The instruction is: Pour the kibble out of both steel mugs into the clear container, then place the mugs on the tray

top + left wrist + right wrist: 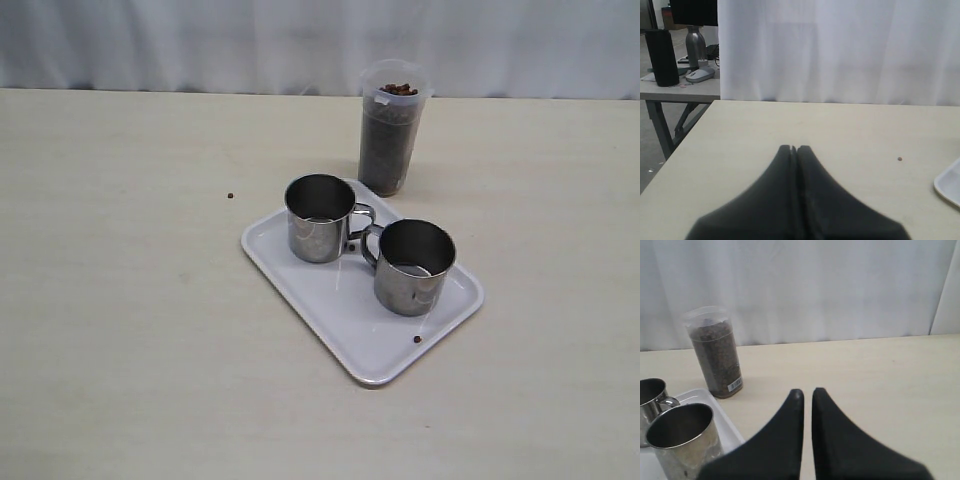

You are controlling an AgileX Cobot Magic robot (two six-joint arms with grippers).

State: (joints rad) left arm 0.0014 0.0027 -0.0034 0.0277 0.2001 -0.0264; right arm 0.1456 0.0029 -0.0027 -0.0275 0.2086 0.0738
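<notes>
While a mug [319, 218] and a second mug [413, 266] are standing upright on the tray [340, 310], the container [390, 140] just behind it is holding kibble [386, 150]; left gripper [794, 148], right gripper [807, 392] are both hanging closed, empty.

My left gripper [794, 148] and right gripper [805, 392] are matt black. Close by the right one, the nearer steel mug [412, 268] and the farther steel mug [320, 232] are polished, mirror-bright metal on a glossy white plastic tray [345, 315]. Beyond them the clear container [385, 150] is cloudy smooth plastic, its kibble [398, 90] matt. The table [120, 300] beneath is pale, matt; the curtain [200, 40] ahead, soft white cloth.
</notes>
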